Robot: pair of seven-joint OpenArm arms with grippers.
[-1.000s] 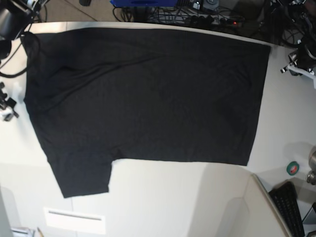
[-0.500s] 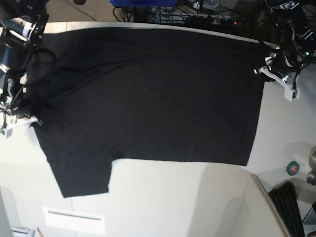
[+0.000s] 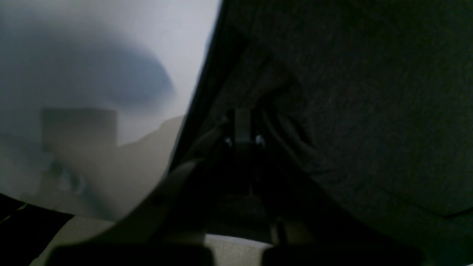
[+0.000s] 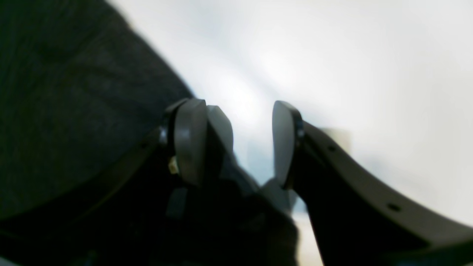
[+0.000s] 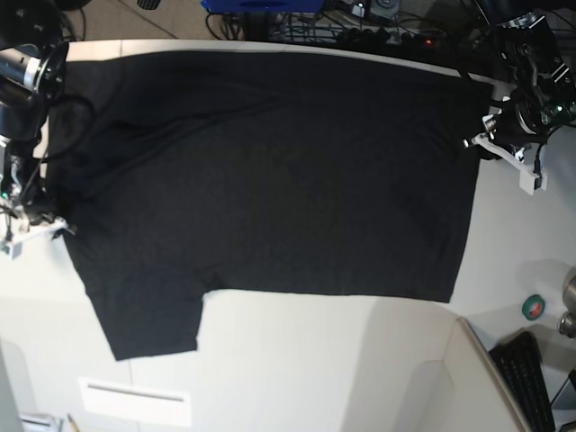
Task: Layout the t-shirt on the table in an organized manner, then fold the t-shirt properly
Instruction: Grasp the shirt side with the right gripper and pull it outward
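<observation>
The black t-shirt (image 5: 270,171) lies spread plain side up on the off-white table (image 5: 297,360), one sleeve pointing toward the front left. My left gripper (image 5: 486,141) sits at the shirt's right edge. In the left wrist view its fingertips (image 3: 242,129) are shut, with folds of the t-shirt (image 3: 369,92) bunching into them beside bare table (image 3: 129,44). My right gripper (image 5: 40,225) is at the shirt's left edge. The right wrist view shows it open (image 4: 240,144), with the t-shirt's edge and some table (image 4: 351,74) between the fingers.
A small white vent panel (image 5: 137,400) lies near the front left. A green tape roll (image 5: 534,307) and a black keyboard (image 5: 526,378) are at the front right. Cables and gear (image 5: 360,22) crowd the back edge.
Both arms have come in from the sides to the shirt's left and right edges. The left gripper has dropped slightly along the right edge. The shirt has not shifted noticeably.
</observation>
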